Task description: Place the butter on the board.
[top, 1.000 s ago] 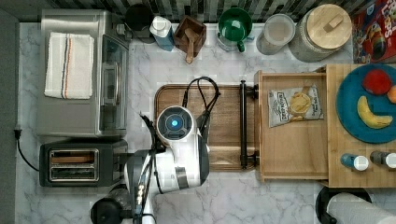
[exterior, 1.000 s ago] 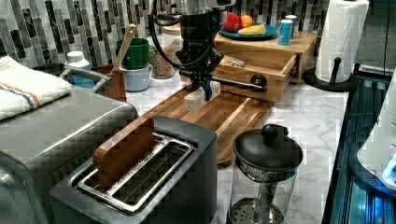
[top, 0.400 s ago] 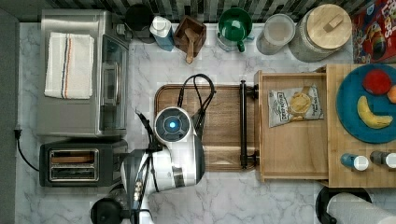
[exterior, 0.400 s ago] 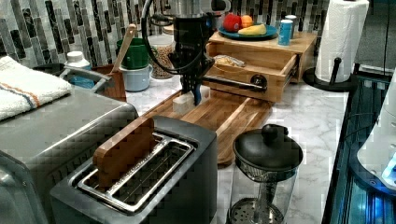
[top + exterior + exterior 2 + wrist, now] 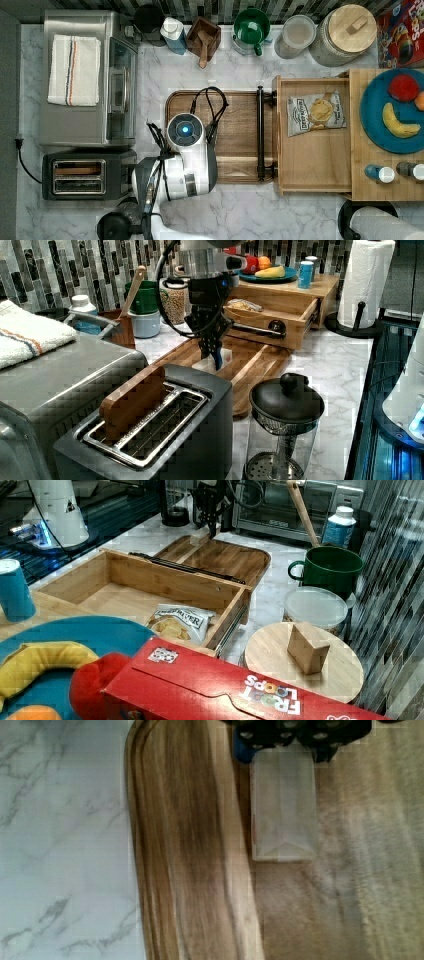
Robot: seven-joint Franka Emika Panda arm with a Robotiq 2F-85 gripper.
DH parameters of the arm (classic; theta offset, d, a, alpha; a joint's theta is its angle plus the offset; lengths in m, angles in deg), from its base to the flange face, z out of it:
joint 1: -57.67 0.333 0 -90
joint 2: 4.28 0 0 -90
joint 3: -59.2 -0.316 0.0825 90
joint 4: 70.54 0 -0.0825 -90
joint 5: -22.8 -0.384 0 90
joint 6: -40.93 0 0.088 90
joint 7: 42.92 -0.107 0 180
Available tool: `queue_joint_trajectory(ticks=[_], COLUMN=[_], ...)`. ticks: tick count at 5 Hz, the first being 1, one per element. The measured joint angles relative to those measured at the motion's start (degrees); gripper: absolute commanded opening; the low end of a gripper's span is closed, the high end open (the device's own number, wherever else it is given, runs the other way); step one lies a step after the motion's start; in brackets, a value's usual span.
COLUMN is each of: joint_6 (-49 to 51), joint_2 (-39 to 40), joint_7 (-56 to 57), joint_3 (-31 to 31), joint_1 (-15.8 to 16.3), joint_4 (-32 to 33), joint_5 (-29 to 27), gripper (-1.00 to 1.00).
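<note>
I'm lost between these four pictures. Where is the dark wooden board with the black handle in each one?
Top view: the board is at centre, partly under the robot arm.
Left view: mid-picture, beyond the toaster.
Right view: upper middle, behind the pale tray.
Wrist view: the brown streaked surface under the butter.
Shared landmark: the black bar handle in the three off-arm views.

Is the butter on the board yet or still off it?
On it. The butter lies flat on the board near its toaster end, with the gripper right at it.
</note>
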Motion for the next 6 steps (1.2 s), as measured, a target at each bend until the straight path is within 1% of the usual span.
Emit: queue_joint_trajectory(ticks=[1,2,3,4,5,6], joint_6=[0.03,3.5,4.14,-1.96,-3.08,-2.85], joint_2=[0.1,-0.15,-0.09,0.12,-0.1,-0.66], joint_7=[-0.06,-0.06,-0.11,-4.25,-7.5,-7.67], joint_3=[-0.52,-1.15,-1.85,-2.97,-3.73,-3.8], joint_1=[-0.14,-0.09,-0.12,0.04,0.08,0.22], joint_4=[1.9,3.47,4.25,4.92,4.81,4.81], joint_5=[1.01,0.93,0.93,1.9,6.09,6.81], gripper=[1.0,1.0,1.0,1.0,1.0,1.0])
